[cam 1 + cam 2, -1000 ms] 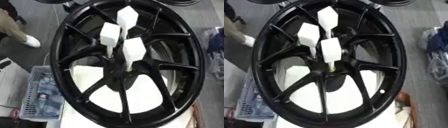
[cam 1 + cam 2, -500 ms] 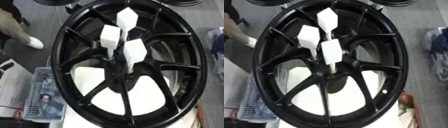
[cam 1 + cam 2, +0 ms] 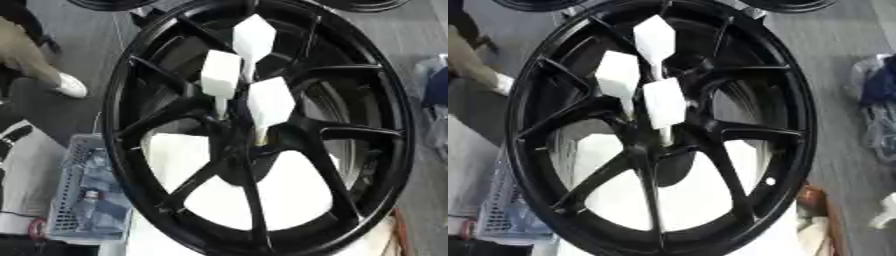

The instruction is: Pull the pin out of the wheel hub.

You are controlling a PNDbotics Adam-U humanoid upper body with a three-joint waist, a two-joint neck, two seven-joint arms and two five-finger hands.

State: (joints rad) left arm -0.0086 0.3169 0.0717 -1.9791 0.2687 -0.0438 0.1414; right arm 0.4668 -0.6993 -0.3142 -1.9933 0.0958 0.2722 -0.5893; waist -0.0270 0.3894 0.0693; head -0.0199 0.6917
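Neither hand shows up in either view, so can't tell their state. Black wheel (image 3: 367, 165) is cut off at the bottom, three white pins (image 3: 269, 102) stick up from the hub (image 3: 241, 145); no readable writing.

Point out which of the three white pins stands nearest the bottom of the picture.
The pin nearest the hub's centre, rightmost of the three. The upper pin sits highest, and the left pin lies between them in height.

Your light is even and fairly bright, with no hard shadows. The white pins (image 3: 269, 102) and the white surface (image 3: 289, 200) under the wheel (image 3: 367, 150) wash out, losing detail. The black spokes show faint sheen only. You have soft blur overall, worse toward the edges.
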